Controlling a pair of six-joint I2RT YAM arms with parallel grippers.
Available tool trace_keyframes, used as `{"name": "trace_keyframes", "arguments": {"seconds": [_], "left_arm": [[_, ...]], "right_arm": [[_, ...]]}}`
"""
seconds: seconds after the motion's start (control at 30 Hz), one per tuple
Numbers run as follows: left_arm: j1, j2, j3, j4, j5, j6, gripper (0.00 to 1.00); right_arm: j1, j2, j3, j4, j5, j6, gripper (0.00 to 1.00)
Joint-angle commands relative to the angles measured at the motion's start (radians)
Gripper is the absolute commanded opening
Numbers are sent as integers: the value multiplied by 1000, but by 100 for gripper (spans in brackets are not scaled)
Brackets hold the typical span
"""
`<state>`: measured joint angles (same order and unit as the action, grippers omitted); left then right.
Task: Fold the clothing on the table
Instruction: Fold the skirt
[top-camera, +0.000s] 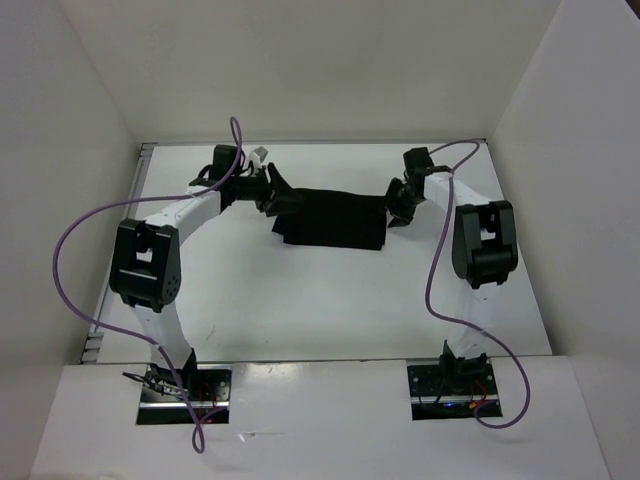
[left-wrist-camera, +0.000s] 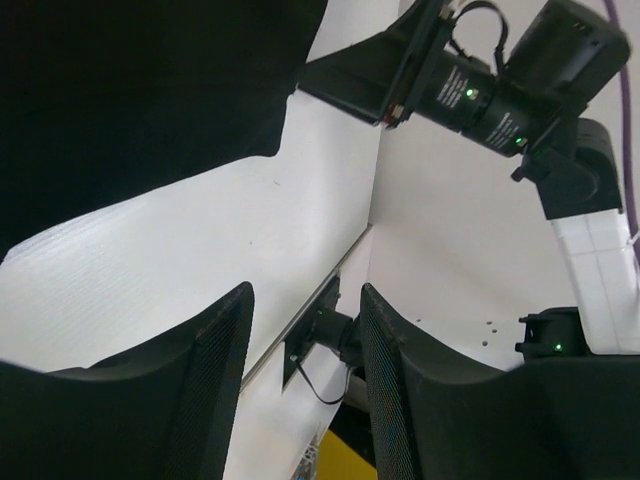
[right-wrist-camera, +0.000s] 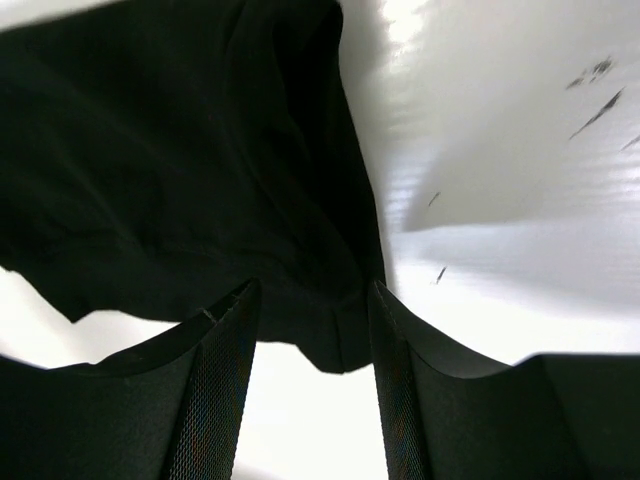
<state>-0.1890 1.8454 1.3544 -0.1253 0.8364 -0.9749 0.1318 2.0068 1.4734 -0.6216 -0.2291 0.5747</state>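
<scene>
The black clothing (top-camera: 335, 218) lies in a rough rectangle at the far middle of the tabletop (top-camera: 300, 300). The left pincer (left-wrist-camera: 305, 288) is released beside its left end. The right pincer (right-wrist-camera: 315, 285) is spread too, at the cloth's right edge.

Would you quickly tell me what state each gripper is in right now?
Left gripper: open, holding nothing.
Right gripper: open; an edge of the black clothing sits between its jaws, not clamped.

No text, label, brand or number can be read in any view. The clothing (top-camera: 335, 217) is plain black, and the table (top-camera: 300, 295) is plain white.
</scene>
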Motion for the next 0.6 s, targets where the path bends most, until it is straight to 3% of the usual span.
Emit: {"name": "trace_keyframes", "arguments": {"seconds": [0.0, 0.4, 0.5, 0.53, 0.57], "left_arm": [[-21, 29, 15, 41, 23, -11, 54], [-40, 38, 25, 59, 23, -30, 54], [-40, 47, 25, 59, 23, -30, 54], [-40, 48, 25, 70, 23, -41, 54], [-40, 48, 25, 70, 23, -41, 54]], "right_arm": [[-14, 33, 56, 10, 16, -21, 53], [-23, 118, 51, 60, -64, -30, 50], [-23, 127, 41, 85, -114, -21, 40], [-23, 127, 30, 104, -115, -21, 26], [-23, 127, 30, 105, -130, -10, 19]]}}
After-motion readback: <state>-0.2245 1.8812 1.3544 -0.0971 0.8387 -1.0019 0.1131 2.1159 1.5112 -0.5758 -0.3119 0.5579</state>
